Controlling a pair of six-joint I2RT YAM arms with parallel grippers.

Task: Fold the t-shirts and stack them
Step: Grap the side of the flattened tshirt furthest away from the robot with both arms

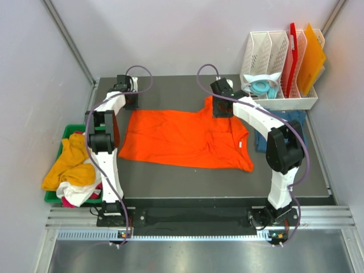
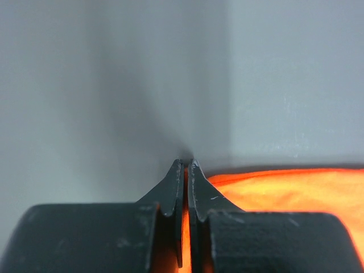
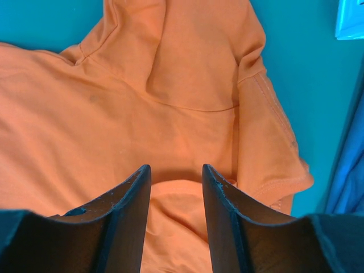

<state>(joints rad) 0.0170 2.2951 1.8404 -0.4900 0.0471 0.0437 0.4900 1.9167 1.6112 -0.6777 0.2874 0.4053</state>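
Note:
A bright orange t-shirt (image 1: 182,139) lies spread flat on the dark table, sleeves toward the right. My left gripper (image 1: 132,104) is at the shirt's far left corner, and its jaws are shut on the orange cloth edge (image 2: 186,227). My right gripper (image 1: 220,109) is above the far right shoulder of the shirt. Its fingers (image 3: 176,170) stand apart with nothing between them. A dark teal-blue t-shirt (image 1: 263,141) lies at the right, partly hidden under my right arm.
A green bin (image 1: 63,136) off the table's left edge holds yellow-orange (image 1: 68,165) and white (image 1: 79,193) shirts. A white rack (image 1: 278,102) at the back right holds a red board (image 1: 293,57), an orange board (image 1: 313,57) and teal headphones (image 1: 264,88). Walls stand close behind.

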